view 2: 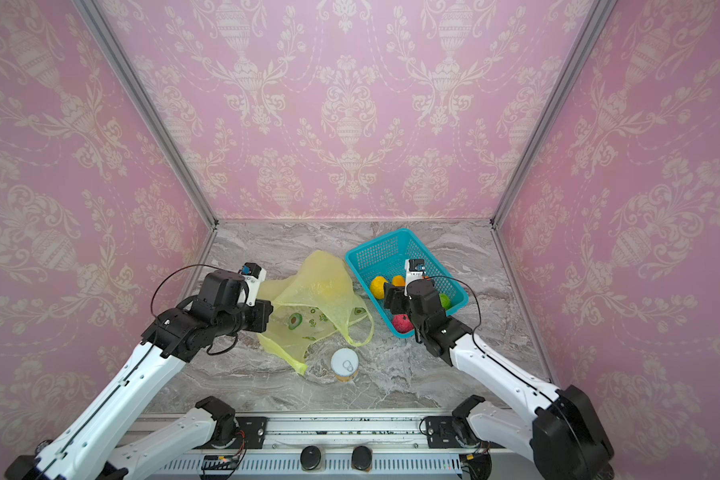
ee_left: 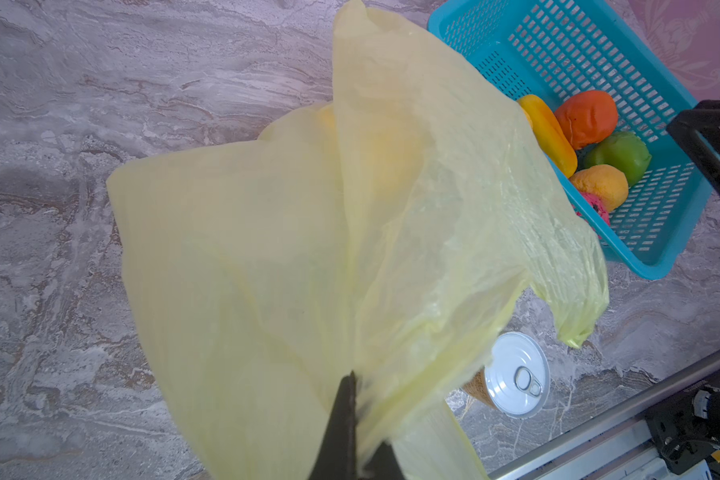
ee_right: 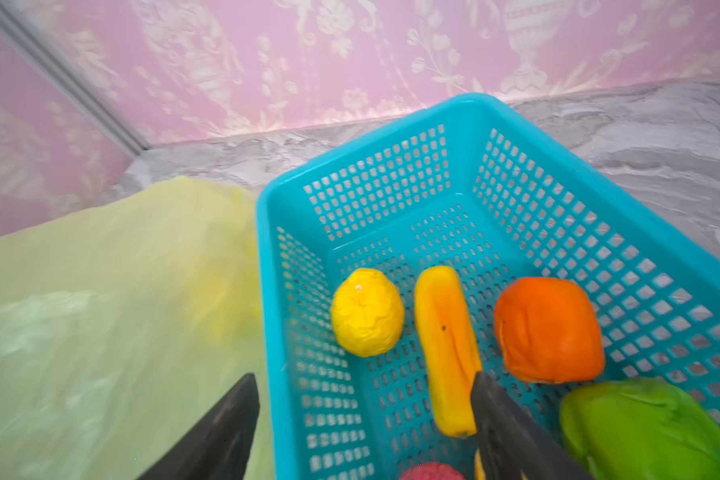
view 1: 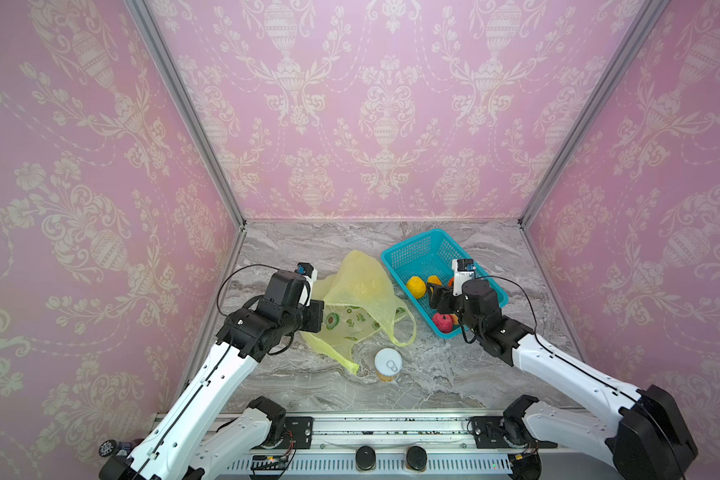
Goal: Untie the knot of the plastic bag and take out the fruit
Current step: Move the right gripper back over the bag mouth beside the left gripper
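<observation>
Translucent pale-yellow plastic bag (view 1: 364,286), crumpled, avocado prints, left end effector (ee_left: 354,395) clamped on it, right end effector (ee_right: 364,378) spread wide, empty, above fruit (ee_right: 366,311) in basket (view 1: 410,251) at two o'clock

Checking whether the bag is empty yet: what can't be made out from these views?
- Inside the plastic bag: a yellow shape shows through the film in the left wrist view; what it is, or how many, is unclear.
- Pink-red fruit: cut off by the right wrist view's edge.
- Left gripper: shut on the bag; film covers its tips in the left wrist view.
- Can: only part of its side shows.
</observation>
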`<action>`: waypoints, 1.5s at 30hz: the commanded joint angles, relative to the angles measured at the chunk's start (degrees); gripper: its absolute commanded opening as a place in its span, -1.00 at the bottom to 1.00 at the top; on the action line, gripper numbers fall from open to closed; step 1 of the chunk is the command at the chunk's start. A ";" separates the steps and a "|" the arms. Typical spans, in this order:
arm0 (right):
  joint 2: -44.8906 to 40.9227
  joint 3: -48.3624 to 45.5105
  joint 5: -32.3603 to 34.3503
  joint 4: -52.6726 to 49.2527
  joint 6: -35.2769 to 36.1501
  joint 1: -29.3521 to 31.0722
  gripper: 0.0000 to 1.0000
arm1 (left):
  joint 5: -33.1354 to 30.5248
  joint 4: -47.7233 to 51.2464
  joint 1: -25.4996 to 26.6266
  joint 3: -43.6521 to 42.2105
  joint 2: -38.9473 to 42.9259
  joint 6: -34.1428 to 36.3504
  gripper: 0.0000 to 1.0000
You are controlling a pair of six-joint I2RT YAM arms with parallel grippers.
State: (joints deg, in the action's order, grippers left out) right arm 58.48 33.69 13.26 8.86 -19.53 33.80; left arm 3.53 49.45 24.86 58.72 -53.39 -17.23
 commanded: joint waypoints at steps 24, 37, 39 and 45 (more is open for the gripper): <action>23.17 10.98 -6.24 5.84 28.93 30.77 -0.14 | 0.38 1.48 -0.52 0.14 0.13 -0.58 -1.00; 46.11 29.18 14.43 -0.94 24.56 29.34 -0.46 | 0.97 1.26 -0.52 0.08 0.48 -0.54 -1.00; 49.72 32.65 16.98 -2.74 24.08 28.78 -0.45 | 1.04 1.30 -0.52 0.12 0.56 -0.48 -1.00; 57.32 39.45 23.20 -3.93 25.60 28.35 -0.20 | 1.39 1.27 -0.52 0.08 0.56 -0.44 -1.00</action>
State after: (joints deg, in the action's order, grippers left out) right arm 113.69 70.83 30.92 7.14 6.17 62.24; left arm 4.01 49.45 24.86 58.72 -53.36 -17.23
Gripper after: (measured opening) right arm 0.378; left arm 0.047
